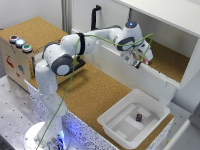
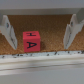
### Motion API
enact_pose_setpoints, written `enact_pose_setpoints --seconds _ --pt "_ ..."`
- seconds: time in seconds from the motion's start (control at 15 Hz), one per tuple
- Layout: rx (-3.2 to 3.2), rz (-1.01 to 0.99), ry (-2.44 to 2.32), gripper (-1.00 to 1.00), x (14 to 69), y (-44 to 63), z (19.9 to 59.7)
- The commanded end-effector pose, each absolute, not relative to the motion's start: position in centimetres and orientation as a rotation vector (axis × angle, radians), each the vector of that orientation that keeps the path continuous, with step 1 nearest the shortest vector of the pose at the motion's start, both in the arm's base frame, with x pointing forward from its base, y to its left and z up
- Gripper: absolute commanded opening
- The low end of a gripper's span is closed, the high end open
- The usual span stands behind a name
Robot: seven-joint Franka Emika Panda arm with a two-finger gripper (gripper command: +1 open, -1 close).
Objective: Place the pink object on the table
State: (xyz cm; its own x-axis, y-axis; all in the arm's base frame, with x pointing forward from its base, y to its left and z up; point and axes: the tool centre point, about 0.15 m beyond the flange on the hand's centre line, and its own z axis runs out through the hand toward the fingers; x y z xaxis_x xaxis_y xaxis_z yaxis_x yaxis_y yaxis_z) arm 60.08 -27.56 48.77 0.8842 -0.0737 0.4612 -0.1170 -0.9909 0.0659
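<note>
**A:** Start with the big picture. Your table (image 1: 95, 92), the long cork worktop, runs across the middle of the exterior view. The white shelf (image 1: 170, 60) with its own cork floor stands along the table's far edge, and your arm (image 1: 100, 42) reaches over the shelf's low front wall.

**B:** And the white bin?

**A:** The bin (image 1: 131, 120) sits at the table's near corner toward the exterior view's right, holding only the small dark purple block (image 1: 139, 118). Leave that one alone.

**B:** Where's the pink object?

**A:** On the shelf's cork floor, just behind the front wall. In the wrist view the pink object (image 2: 31, 41) stands flat, printed face toward the camera.

**B:** Is it between the fingers?

**A:** Yes, but off-centre. Your gripper (image 2: 39, 31) is spread wide and has hold of nothing; the cube sits much closer to one finger (image 2: 8, 31) than to the other finger (image 2: 71, 30), touching neither as far as I can tell.

**B:** So what matters for the next move?

**A:** I'd judge that offset. Centre over the cube before you close, or the near finger will push it along the cork.
</note>
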Motion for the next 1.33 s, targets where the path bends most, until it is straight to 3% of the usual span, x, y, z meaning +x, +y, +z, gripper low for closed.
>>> enact_pose_setpoints --seconds 0.0,0.6,0.67,1.27 --pt "3.117 0.607 0.007 1.0 64.0 -29.3 48.4" --pt "3.121 0.584 0.008 1.0 68.0 -26.3 46.9" --pt "3.131 0.576 0.017 -1.0 68.5 -26.1 46.8" --pt "3.14 0.546 -0.082 -1.0 70.3 -26.2 46.3"
